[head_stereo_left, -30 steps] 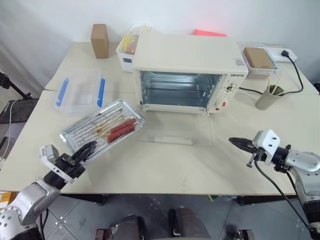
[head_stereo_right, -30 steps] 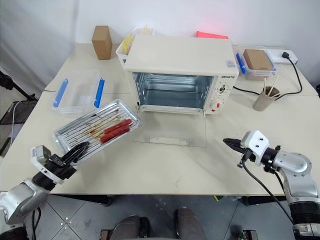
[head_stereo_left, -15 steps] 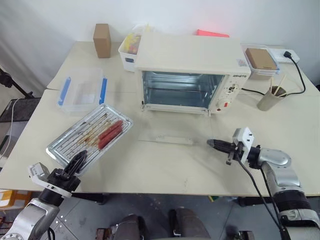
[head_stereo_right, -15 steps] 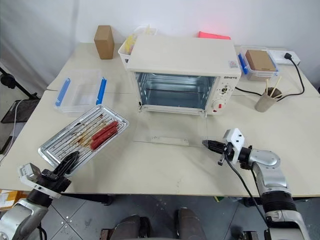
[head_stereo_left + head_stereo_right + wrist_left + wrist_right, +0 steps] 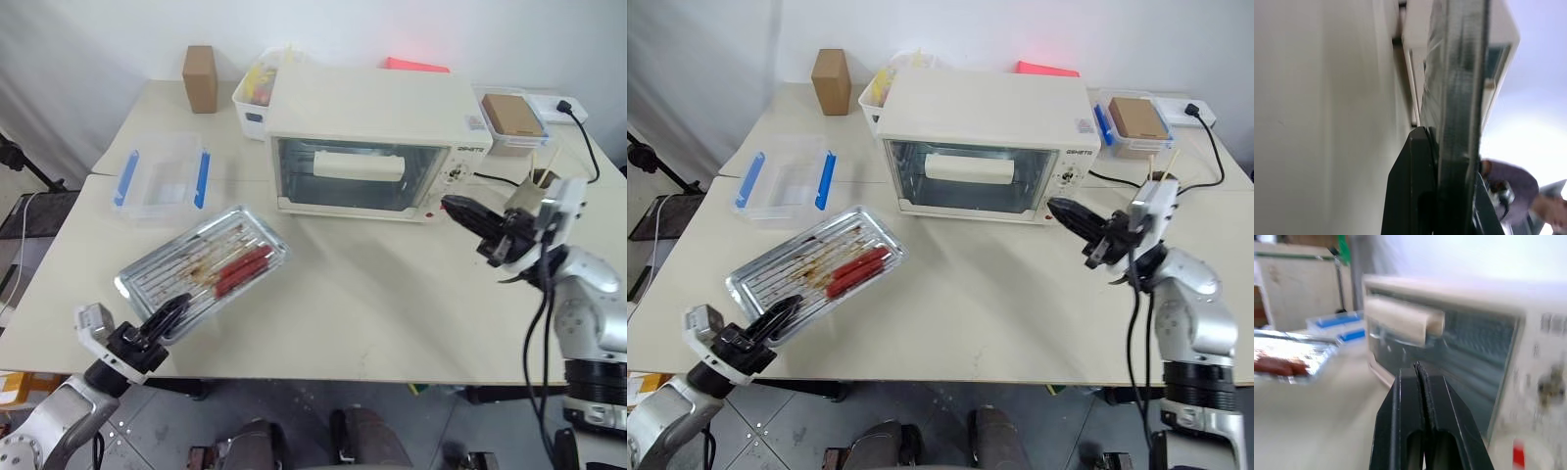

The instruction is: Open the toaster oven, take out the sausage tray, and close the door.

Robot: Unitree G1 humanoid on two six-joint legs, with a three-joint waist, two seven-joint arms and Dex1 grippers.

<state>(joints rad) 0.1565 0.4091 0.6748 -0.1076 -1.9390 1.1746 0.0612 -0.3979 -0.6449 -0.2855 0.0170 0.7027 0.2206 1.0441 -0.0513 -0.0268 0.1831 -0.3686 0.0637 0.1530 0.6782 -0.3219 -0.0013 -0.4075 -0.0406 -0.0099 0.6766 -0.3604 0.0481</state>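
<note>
A: Far left, near edge of the desk (image 5: 392,313)?
B: Left gripper (image 5: 168,315), black fingers (image 5: 1415,196) clamped on the near left corner of the sausage tray (image 5: 201,269). Tray tilted, near corner lifted off the desk, far right corner down by the surface.

A: On the tray?
B: Red sausages (image 5: 240,269) toward the right half, brown grease streaks across the rest.

A: Beyond the tray, far left?
B: Clear plastic box (image 5: 162,178) with blue latches, flat on the desk, apart from the tray. Farther back, brown cardboard block (image 5: 199,78) standing upright, and white bin (image 5: 252,98) with yellow contents just beside the oven's left rear.

A: Centre?
B: Toaster oven (image 5: 367,142), cream-white, far half of the desk. Door (image 5: 348,176) upright against the front, wide cream handle (image 5: 358,164) across the upper glass. Control panel with knobs on the right, red button (image 5: 431,213) low down.

A: Right side?
B: Right gripper (image 5: 467,213) in the air, just right of the oven's near right corner, pointing left toward the control panel. Fingers (image 5: 1422,426) pressed together, holding nothing. Not touching the oven as far as visible.

A: Far right?
B: Clear bin with a brown block (image 5: 509,117) beside the oven, and black cable (image 5: 588,147) running to a plug at the far edge.
</note>
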